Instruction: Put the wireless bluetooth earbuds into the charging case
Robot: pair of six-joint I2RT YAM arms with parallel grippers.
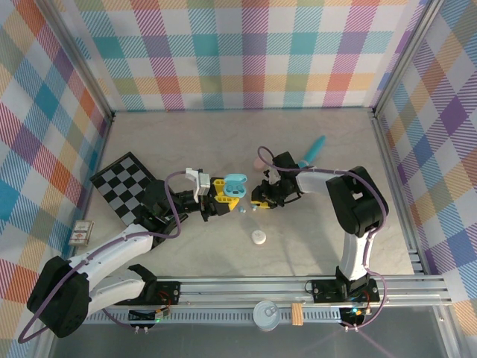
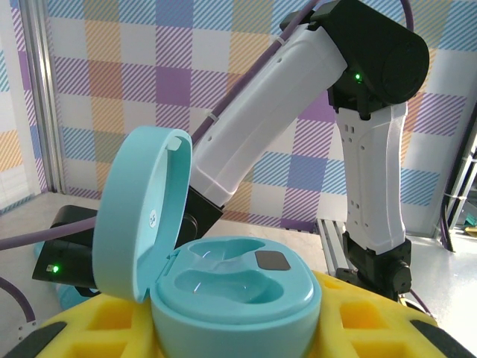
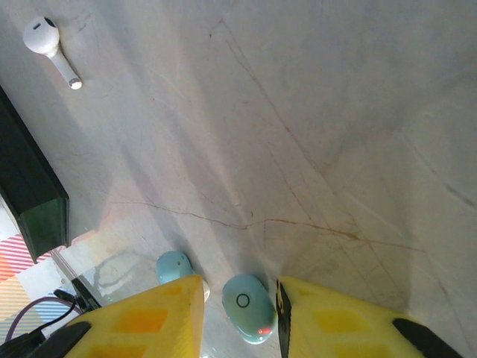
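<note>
bud [image 3: 246,317] sits betw tips of right end effector [image 3: 238,287], pinch unclear; left end effector [image 1: 220,192] clamps open case [image 2: 238,291] just beside.

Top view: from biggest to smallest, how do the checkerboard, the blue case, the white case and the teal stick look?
1. checkerboard
2. blue case and teal stick: unsure, since the stick is longer but much thinner
3. white case

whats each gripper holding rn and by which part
The left gripper holds the open teal charging case by its base. The right gripper straddles a pale blue earbud; whether it grips it cannot be told.
</note>
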